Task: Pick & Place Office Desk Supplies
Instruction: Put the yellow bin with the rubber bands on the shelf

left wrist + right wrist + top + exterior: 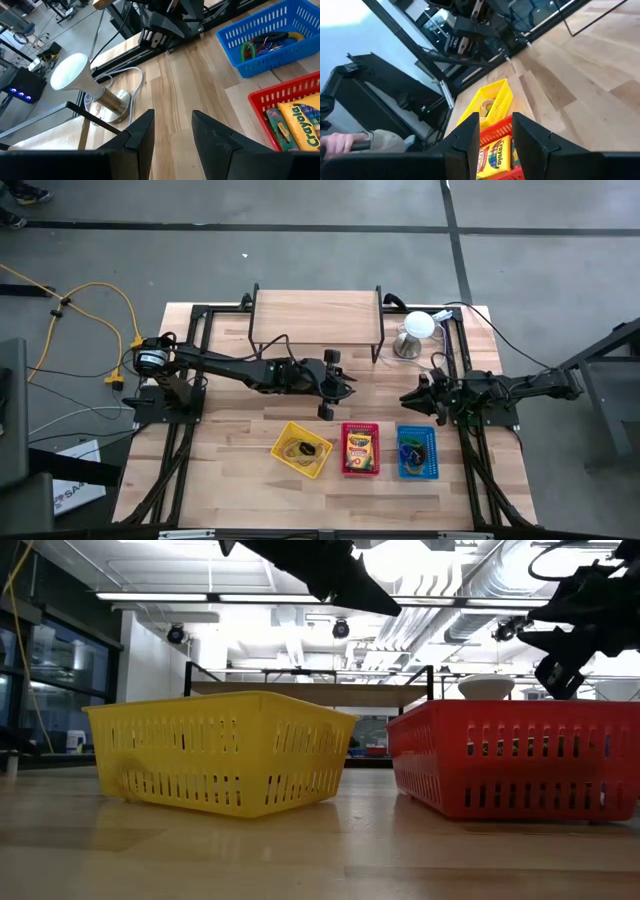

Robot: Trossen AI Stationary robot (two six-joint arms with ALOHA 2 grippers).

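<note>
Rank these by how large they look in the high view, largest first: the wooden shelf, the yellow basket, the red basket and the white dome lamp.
1. Wooden shelf
2. Yellow basket and red basket: look alike in size, so no ranking between them
3. White dome lamp

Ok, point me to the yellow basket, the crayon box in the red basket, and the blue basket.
yellow basket (286,436): high view, on its upper rim.
crayon box (359,448): high view, middle of its printed face, lying in the red basket.
blue basket (416,471): high view, on its lower rim.

yellow basket (301,449) contents too small, red basket (520,765) cut off
</note>
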